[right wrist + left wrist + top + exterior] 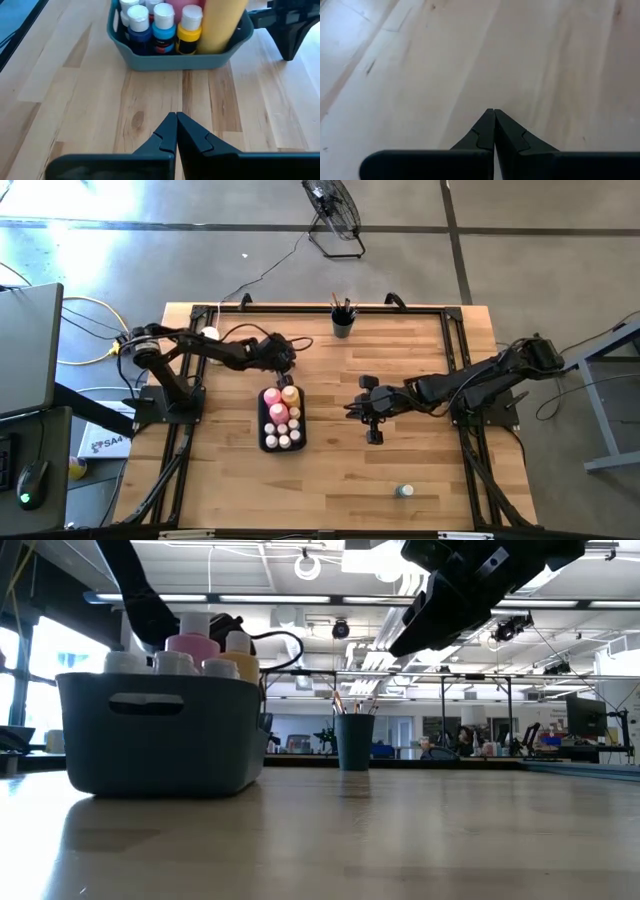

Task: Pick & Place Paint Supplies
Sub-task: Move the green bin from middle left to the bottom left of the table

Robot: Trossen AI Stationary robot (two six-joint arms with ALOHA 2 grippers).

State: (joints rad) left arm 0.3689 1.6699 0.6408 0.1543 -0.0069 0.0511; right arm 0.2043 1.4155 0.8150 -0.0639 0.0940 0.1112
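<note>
Both grippers clenched, empty | left gripper [287, 362] at 12 o'clock of bin [266, 442] | right gripper [352, 409] at 3 o'clock | we judge bottles [164, 22] packed upright to fit.

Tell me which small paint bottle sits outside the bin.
The small white-capped greenish paint bottle standing alone on the wooden table's near right area; all the others sit in the dark plastic bin.
</note>
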